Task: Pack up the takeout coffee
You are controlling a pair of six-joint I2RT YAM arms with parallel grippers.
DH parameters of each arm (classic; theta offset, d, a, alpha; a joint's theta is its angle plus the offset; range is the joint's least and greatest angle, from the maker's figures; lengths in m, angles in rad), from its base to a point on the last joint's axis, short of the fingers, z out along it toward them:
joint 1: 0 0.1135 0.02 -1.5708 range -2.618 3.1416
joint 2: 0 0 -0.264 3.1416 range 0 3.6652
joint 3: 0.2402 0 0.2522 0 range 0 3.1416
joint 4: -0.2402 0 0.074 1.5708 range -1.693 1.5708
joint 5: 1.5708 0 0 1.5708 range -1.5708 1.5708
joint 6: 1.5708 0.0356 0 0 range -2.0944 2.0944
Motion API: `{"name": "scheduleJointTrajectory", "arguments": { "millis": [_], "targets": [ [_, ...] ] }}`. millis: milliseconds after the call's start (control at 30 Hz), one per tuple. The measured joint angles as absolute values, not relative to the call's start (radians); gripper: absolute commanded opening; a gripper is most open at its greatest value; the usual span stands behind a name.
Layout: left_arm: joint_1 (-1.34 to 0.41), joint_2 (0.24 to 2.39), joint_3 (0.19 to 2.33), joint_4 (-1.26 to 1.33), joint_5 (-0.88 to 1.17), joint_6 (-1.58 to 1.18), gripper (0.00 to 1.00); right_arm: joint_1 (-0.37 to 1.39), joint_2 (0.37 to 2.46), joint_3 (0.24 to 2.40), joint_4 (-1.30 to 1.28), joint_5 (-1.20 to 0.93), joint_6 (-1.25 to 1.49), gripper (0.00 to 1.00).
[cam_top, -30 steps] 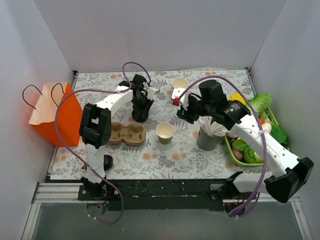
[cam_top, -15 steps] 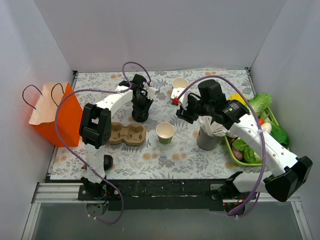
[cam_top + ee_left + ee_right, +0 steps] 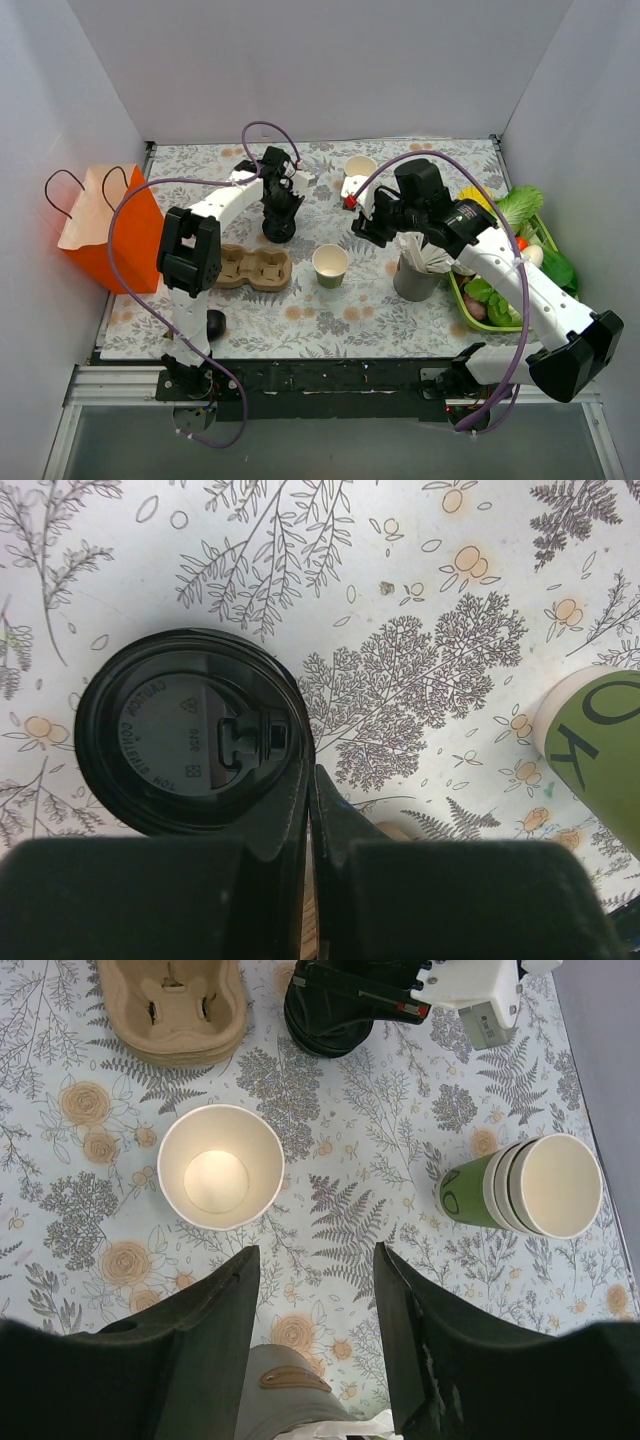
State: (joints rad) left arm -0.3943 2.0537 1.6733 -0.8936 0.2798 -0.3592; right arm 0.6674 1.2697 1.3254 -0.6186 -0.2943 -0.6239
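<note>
A loose black lid (image 3: 190,740) lies flat on the flowered table, and my left gripper (image 3: 311,780) is shut on its right rim. From above, that gripper (image 3: 279,212) points down onto the lid (image 3: 278,233) at the back of the table. A lidless green paper cup (image 3: 330,265) stands upright in the middle, also seen as the cup (image 3: 220,1165) ahead and left of my right gripper (image 3: 315,1290). That gripper is open and holds nothing. No lidded takeout coffee is in view.
A stack of lidless cups (image 3: 358,170) stands upright at the back. A brown cup carrier (image 3: 255,268) sits left of the open cup. An orange paper bag (image 3: 110,230) stands at far left. A grey container (image 3: 415,280) and a green vegetable tray (image 3: 510,322) are at right.
My left gripper has closed its jaws onto the lid's rim. The right arm has barely shifted and stays open.
</note>
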Motion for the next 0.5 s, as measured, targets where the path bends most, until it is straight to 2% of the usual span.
{"name": "scheduleJointTrajectory", "arguments": {
  "millis": [300, 333, 400, 500],
  "targets": [
    [-0.389, 2.019, 1.723, -0.891, 0.268, -0.345, 0.0, 0.667, 1.285, 1.326, -0.619, -0.295, -0.624, 0.57],
    [-0.389, 2.009, 1.724, -0.891, 0.264, -0.34, 0.1, 0.668, 1.288, 1.326, -0.62, -0.296, -0.624, 0.57],
    [-0.389, 1.992, 1.724, -0.892, 0.256, -0.329, 0.21, 0.667, 1.288, 1.326, -0.627, -0.3, -0.633, 0.59],
    [-0.389, 1.973, 1.707, -0.88, 0.242, -0.321, 0.26, 0.668, 1.287, 1.329, -0.674, -0.323, -0.68, 0.62]
  ]
}}
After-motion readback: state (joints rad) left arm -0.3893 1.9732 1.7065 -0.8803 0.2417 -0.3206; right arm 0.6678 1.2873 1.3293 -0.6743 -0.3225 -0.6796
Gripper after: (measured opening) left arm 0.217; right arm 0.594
